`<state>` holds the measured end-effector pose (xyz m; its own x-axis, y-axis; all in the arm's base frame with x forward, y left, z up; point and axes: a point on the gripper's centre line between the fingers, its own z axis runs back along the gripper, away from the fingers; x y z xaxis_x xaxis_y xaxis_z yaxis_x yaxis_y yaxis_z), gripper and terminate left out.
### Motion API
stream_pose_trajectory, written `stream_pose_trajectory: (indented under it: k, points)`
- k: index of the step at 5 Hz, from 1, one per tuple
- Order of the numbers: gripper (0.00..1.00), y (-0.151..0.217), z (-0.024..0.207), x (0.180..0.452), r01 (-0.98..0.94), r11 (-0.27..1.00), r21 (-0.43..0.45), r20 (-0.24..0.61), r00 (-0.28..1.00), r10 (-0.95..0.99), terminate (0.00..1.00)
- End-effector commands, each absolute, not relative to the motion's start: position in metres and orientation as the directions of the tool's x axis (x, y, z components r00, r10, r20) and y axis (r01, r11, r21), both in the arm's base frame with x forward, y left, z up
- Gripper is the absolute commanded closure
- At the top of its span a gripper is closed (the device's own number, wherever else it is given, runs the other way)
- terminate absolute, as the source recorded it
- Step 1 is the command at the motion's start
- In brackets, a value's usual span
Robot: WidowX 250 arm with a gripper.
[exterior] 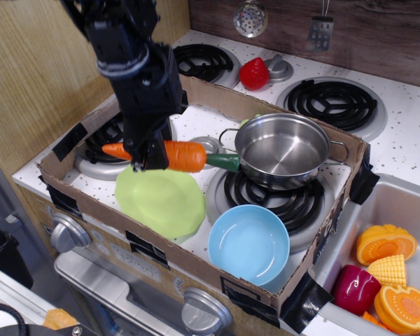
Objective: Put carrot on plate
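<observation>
Holding the carrot point(169, 155) near its middle, the black fingers point(145, 155) are clamped on it from both sides, and the carrot lies almost level in the air. Its thin orange tip points to the left and its dark green stem end points to the right, close to the side of the steel pot point(283, 150); whether the stem touches the pot cannot be told from this view. The fingers cover a part of the carrot, so the exact place of contact is hard to see. Directly under the carrot is the back edge of the lime-green plate point(162, 199), and the carrot is above it, not resting on it. The dark arm point(129, 56) goes up from the fingers and is cut off by the top border of the picture; it also hides part of the left front burner. The plate lies on the speckled white table point(196, 126), which is a toy stove top, inside a low cardboard wall point(196, 262) held with black tape. Right of the plate stands a light blue bowl point(249, 243), and the pot sits on the front right burner point(262, 196), covering the back part of it. A red strawberry toy point(253, 74) sits behind the cardboard. At the right edge a sink point(399, 203) holds toy food point(385, 241), partly cut off by the picture border.
</observation>
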<state>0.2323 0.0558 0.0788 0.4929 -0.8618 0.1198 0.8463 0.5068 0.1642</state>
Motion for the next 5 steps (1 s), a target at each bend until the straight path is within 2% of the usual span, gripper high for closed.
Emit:
stream_pose_trajectory:
  k: [1,2,4,5]
  points:
    - [1.00,0.052,0.042,0.233,0.850,0.504,0.155,0.154,0.483,-0.862,0.00]
    - [0.00,0.053,0.042,0.231,0.855,0.497,0.149,0.141,0.479,-0.866,0.00]
    - [0.00,0.050,0.062,0.232,0.850,0.491,0.190,0.098,0.481,-0.871,0.00]
    - [0.00,0.043,0.105,0.233,0.831,0.493,0.256,0.021,0.506,-0.863,0.00]
